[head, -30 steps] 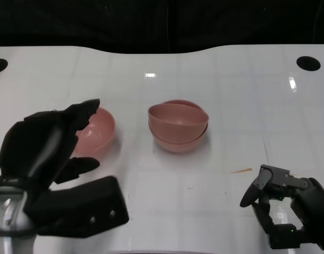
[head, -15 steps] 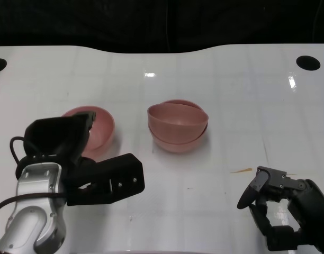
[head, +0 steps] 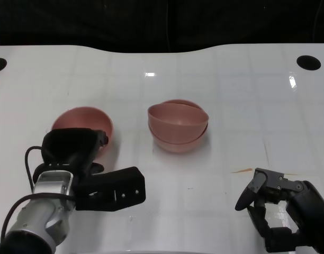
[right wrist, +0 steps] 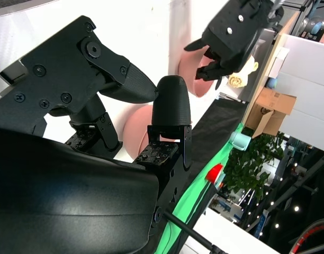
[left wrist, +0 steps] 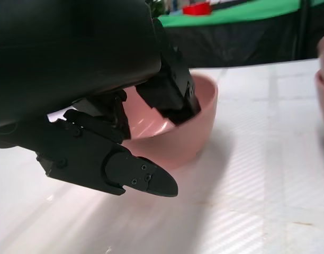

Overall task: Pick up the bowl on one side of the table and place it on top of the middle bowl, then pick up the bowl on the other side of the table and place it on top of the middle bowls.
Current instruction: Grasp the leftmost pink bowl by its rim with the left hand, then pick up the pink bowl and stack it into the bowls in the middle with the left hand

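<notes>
Left hand (head: 77, 153) had fingers over the pink side bowl's (head: 82, 119) near rim, thumb outside; firm grip unclear. Right hand (head: 281, 211) idled loosely curled, holding nothing, beside stacked bowls (head: 178, 127).

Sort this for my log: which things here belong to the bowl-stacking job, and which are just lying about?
Job:
- side bowl, the left robot hand has fingers over its rim
- stacked bowls in the middle
- right robot hand, holding nothing

Lying about:
- small stick on the table
- two dark holes near the table's far corners
</notes>
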